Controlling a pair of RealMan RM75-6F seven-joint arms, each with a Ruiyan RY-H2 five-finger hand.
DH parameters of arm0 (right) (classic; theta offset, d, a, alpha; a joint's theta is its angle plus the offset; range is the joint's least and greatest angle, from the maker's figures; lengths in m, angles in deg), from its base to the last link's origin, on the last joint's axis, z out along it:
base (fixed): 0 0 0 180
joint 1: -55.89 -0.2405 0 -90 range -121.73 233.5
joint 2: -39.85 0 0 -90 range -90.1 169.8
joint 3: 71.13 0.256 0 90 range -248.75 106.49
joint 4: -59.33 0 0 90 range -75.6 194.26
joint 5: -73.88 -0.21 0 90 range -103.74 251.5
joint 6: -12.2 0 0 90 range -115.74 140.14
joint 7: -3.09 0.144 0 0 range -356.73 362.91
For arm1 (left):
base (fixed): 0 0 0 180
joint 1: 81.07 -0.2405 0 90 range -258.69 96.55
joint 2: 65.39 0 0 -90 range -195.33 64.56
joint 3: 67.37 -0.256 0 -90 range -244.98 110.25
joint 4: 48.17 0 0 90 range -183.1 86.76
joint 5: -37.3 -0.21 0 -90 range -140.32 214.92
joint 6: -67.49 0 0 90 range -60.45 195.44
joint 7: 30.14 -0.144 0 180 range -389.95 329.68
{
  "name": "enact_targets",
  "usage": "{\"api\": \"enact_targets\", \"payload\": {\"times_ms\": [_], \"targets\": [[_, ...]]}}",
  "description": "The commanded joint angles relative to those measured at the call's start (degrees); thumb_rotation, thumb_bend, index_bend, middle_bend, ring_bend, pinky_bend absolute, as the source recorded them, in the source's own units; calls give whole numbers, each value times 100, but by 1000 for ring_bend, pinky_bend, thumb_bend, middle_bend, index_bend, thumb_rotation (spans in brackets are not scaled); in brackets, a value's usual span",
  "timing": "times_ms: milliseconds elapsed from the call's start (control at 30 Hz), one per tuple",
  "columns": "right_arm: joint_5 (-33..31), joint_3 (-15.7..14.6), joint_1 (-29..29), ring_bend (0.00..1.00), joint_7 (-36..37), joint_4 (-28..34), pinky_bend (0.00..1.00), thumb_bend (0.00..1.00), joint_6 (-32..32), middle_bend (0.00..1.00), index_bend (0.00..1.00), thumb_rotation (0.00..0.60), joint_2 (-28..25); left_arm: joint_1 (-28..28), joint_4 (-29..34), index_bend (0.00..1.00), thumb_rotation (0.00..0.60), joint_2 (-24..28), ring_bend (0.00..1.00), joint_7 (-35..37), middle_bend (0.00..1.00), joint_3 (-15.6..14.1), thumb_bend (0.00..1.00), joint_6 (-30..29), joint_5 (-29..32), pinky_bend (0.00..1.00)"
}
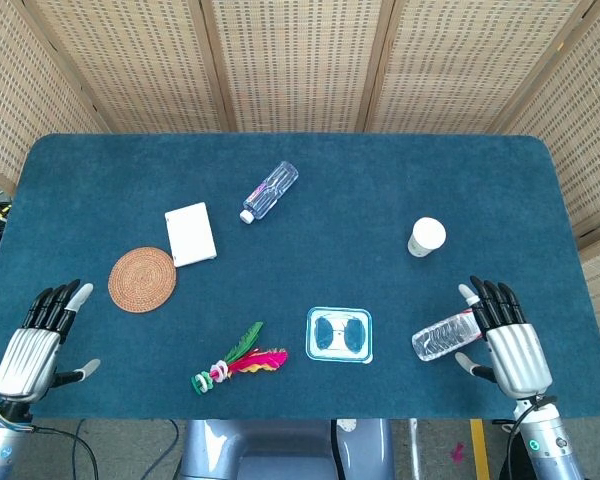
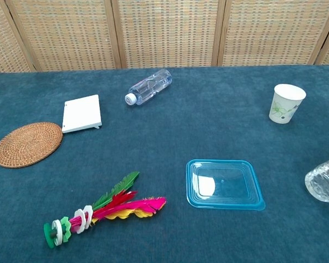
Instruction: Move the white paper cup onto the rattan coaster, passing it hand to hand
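A blue carpeted table (image 1: 380, 190) fills the scene, backed by woven cane screen panels (image 1: 290, 60). At the near left corner the left hand (image 1: 35, 340) hovers above the table with its fingers spread apart, holding nothing. At the near right, the right hand (image 1: 505, 335) hovers the same way, fingers apart and empty, just beside a crumpled clear plastic bottle (image 1: 442, 336) lying on its side. A blue-rimmed clear plastic lid (image 2: 225, 184) lies flat near the middle of the near edge. To its left lies a feathered shuttlecock (image 2: 101, 211) with green, pink and yellow feathers. The rattan coaster (image 2: 27, 143) lies flat on the left side, bare. Just beyond it to the right is a white flat box (image 2: 82, 113). A second clear water bottle (image 2: 148, 85) lies on its side farther back, near the middle. The white paper cup (image 2: 287, 103), printed with a green flower, stands upright on the right side, well apart from the coaster and beyond the right hand.
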Motion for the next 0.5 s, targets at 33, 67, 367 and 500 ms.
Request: {"api": "enact_targets", "payload": {"times_ms": [33,67,367,500], "targets": [[7,1,-8,0,-17,-7,0,83,-8,0,0,600,7,1,-2,0,600,0,0,2,0,1,105,0,-2,0],[8,9,-19,0,-24,-19,0,83,-16,0,0,600,20,4,-7,0,600,-2,0,1,0,5,105,0,-2,0],[-215,239,-321,0,-68,-54,0,83,-420,0,0,600,42,7,-23,0,600,10,0,38,0,33,104,23,68,0],[-787,863,-1066,0,-369,35,0,83,-1347,0,6,600,-75,17,-52,0,600,27,0,87,0,99,104,54,204,0]]}}
